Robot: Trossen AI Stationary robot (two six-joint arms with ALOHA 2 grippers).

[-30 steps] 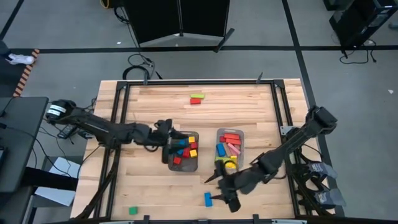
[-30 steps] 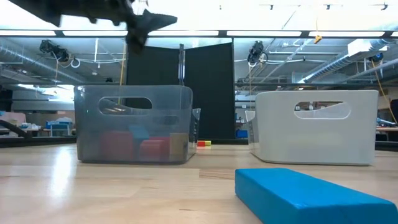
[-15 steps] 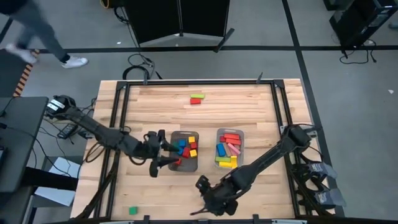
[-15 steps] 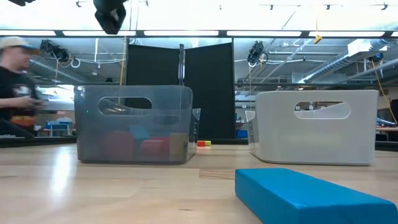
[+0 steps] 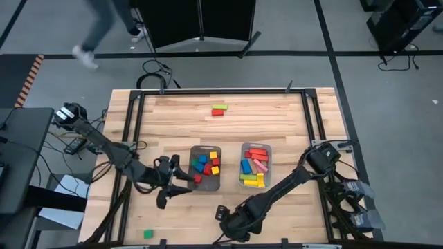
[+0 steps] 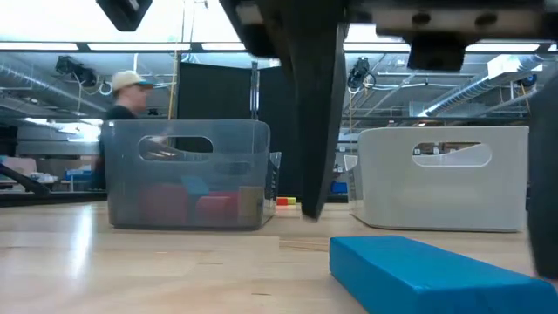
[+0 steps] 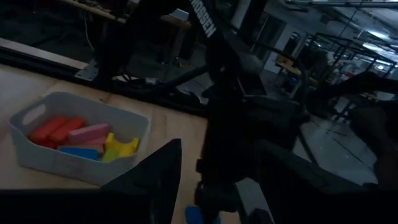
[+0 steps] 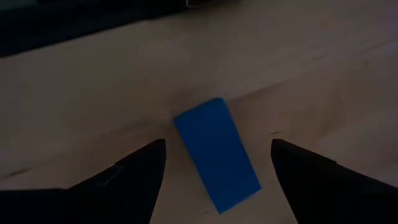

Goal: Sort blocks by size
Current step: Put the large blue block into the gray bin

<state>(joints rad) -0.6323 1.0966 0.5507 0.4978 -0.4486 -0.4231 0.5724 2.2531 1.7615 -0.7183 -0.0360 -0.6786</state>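
Fingers of the right gripper (image 8: 214,163) stand wide, straddling our loose blue block (image 8: 216,152) near the bench's front edge, untouched. Left gripper (image 5: 168,188) fingers part-open, empty, beside the dark tray (image 5: 205,167) of blocks.

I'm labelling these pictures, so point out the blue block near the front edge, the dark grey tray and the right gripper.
blue block (image 8: 216,153), right wrist view, top face.
dark grey tray (image 6: 187,139), low view, front wall.
right gripper (image 8: 217,163), right wrist view, midway between its open fingertips.
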